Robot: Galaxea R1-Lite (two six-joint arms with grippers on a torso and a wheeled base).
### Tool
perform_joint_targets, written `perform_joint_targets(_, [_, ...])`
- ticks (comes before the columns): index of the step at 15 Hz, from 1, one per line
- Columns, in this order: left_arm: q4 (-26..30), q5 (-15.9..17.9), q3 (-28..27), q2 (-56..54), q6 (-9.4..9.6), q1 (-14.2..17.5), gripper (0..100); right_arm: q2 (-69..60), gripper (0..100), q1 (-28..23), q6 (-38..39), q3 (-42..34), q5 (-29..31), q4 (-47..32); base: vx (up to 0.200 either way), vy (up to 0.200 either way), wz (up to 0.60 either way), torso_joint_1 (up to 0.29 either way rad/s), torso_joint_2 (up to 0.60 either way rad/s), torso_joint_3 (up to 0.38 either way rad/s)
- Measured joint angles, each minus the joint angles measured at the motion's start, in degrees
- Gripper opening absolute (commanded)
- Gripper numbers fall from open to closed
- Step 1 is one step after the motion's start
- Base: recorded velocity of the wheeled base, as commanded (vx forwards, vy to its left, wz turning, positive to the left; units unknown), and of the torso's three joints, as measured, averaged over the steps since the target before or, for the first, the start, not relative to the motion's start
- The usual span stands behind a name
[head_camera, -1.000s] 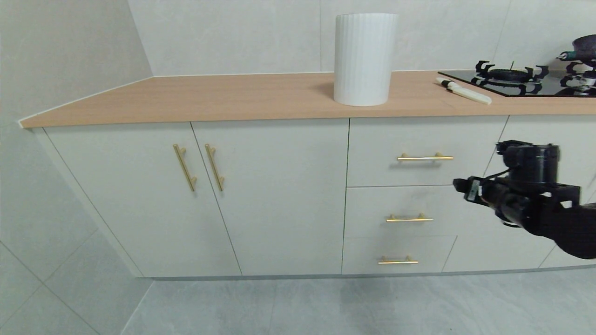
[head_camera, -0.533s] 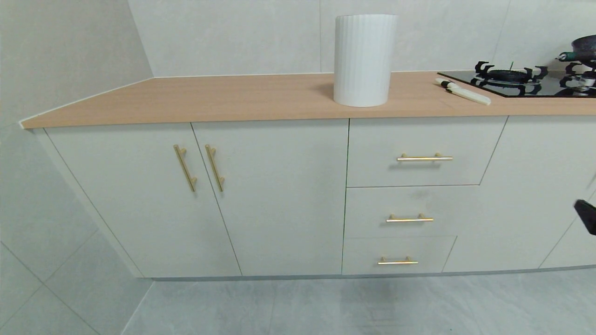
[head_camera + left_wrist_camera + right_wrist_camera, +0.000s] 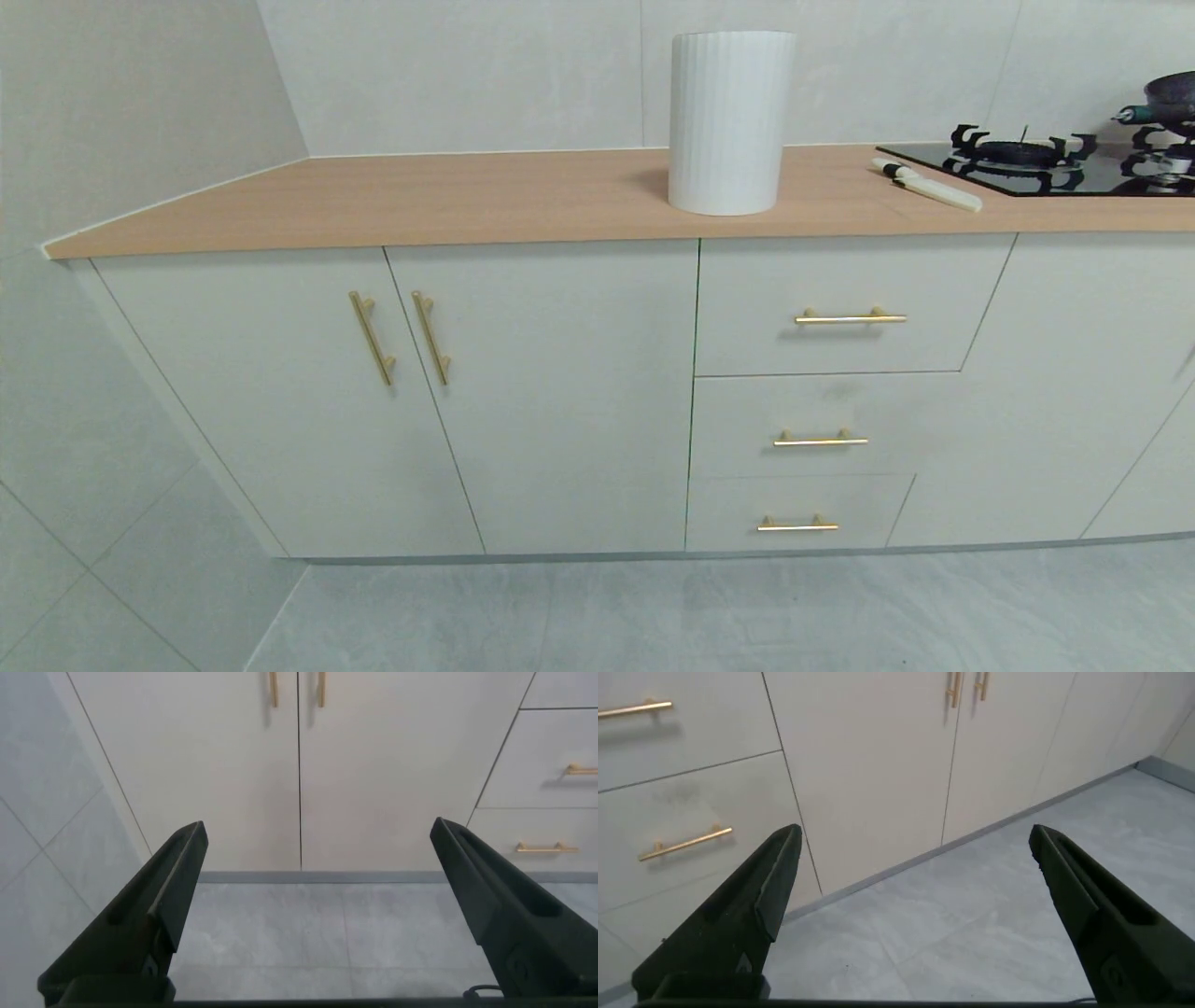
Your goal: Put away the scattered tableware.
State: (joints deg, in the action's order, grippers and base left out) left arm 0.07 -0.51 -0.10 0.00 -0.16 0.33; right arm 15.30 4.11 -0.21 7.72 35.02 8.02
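A white-handled knife (image 3: 927,185) lies on the wooden countertop (image 3: 467,198) beside the black hob (image 3: 1055,166). A tall white ribbed container (image 3: 728,119) stands on the counter to its left. My left gripper (image 3: 318,835) is open, held low over the grey floor in front of the double cabinet doors (image 3: 297,756), nothing between its fingers. My right gripper (image 3: 915,840) is open too, low near the floor, facing the drawer fronts (image 3: 682,775) and another pair of cabinet doors (image 3: 966,728). Neither gripper holds anything.
Three drawers with gold handles (image 3: 850,317) sit under the counter right of the double doors (image 3: 401,336). A dark pan (image 3: 1167,98) rests on the hob at the far right. Tiled wall closes the left side; grey floor (image 3: 653,616) lies open below.
My right arm, seen before the drawers a second ago, has dropped out of the head view to the lower right. The camera has shifted very slightly.
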Motion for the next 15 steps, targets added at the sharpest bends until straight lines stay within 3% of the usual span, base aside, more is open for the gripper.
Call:
perform_joint_targets(5, [0.0,0.0,0.0,0.0,0.0,0.0,100,-13.2,100,-3.8,-0.3,-5.9,-3.4,-4.0,0.0,0.0,0.0,0.0,0.0,0.0])
perform_joint_targets(13, [0.0,0.0,0.0,0.0,0.0,0.0,100,-15.4,100,-4.1,-0.2,-7.7,-34.5,-7.7,0.0,0.0,0.0,0.0,0.0,0.0])
perform_joint_targets(15, [0.0,0.0,0.0,0.0,0.0,0.0,100,-15.4,100,-4.1,-1.2,-7.7,-35.3,-7.7,0.0,0.0,0.0,0.0,0.0,0.0])
